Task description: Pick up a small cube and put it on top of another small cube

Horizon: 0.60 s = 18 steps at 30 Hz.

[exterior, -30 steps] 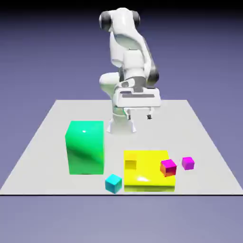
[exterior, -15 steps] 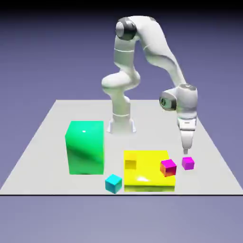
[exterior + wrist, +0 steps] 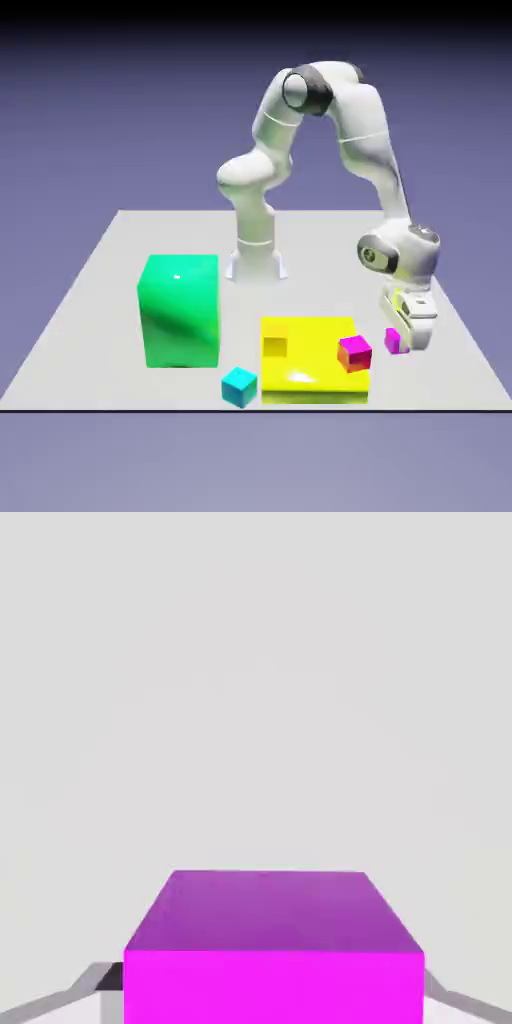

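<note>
We're seeing the green block and cyan cube (image 3: 239, 387) well off to the exterior view's left of the hand. Nearer it, the yellow block (image 3: 315, 372) has the magenta cube with a red face (image 3: 354, 354) sitting on top. The small purple cube (image 3: 391, 341) is standing on the surface (image 3: 320, 290), between the hand's fingers (image 3: 112, 977), which are straddling it, probably so they can grip opposite faces. Whether they're already pressing, we cannot tell. We're judging this as the grasp stage, with lifting and stacking remaining.
</note>
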{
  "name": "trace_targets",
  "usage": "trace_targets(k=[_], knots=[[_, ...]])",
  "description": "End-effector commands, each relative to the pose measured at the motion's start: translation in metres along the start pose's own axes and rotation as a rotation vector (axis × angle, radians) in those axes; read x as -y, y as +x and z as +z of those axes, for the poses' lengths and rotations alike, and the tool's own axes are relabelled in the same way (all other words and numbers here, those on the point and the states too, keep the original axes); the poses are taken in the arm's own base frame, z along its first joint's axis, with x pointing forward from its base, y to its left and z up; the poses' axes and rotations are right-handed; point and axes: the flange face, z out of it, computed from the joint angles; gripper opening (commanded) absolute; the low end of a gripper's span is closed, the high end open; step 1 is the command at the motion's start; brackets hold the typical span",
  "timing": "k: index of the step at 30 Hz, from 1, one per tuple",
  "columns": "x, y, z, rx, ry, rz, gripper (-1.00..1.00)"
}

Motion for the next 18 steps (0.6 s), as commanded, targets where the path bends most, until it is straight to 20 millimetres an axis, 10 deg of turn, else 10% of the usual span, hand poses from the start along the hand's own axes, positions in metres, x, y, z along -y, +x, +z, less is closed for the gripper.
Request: trace_targets(k=[1,9,14,15,18], knots=[[0.000,-0.001,-0.014,-0.001,0.000,0.000,-1.00],[-0.190,-0.034,-0.130,0.006,0.007,0.131,-1.00],[-0.188,-0.033,-0.060,0.006,0.007,0.131,-1.00],[-0.188,-0.033,-0.060,0.006,0.007,0.131,1.00],[-0.189,-0.032,-0.096,0.006,0.008,0.130,1.00]])
